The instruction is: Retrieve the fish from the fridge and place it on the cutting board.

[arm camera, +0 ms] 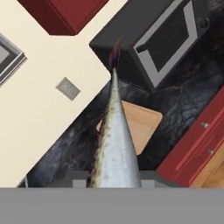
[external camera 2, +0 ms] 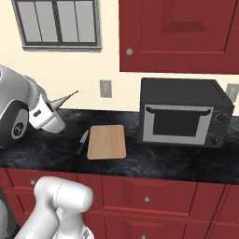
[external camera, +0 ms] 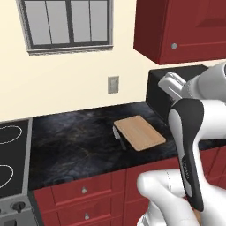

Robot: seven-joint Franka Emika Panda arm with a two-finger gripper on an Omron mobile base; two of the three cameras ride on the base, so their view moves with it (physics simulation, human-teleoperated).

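My gripper [arm camera: 114, 177] is shut on the fish [arm camera: 114, 131], a long silvery grey body that tapers to a dark tail pointing away from the hand. From the right base the fish [external camera 2: 64, 99] sticks out as a grey cone from the gripper [external camera 2: 51, 111], held in the air above the counter, up and left of the cutting board [external camera 2: 107, 141]. The tan wooden cutting board [external camera: 140, 132] lies flat on the black countertop [external camera: 75, 145], and its far part [arm camera: 144, 124] lies beyond the fish. The fridge is out of view.
A knife [external camera 2: 82, 141] lies just left of the board. A black microwave [external camera 2: 184, 116] stands right of it on the counter. Dark red cabinets [external camera 2: 177, 32] hang above, with drawers [external camera 2: 140, 196] below. A stove [external camera: 11, 159] borders the counter's left end.
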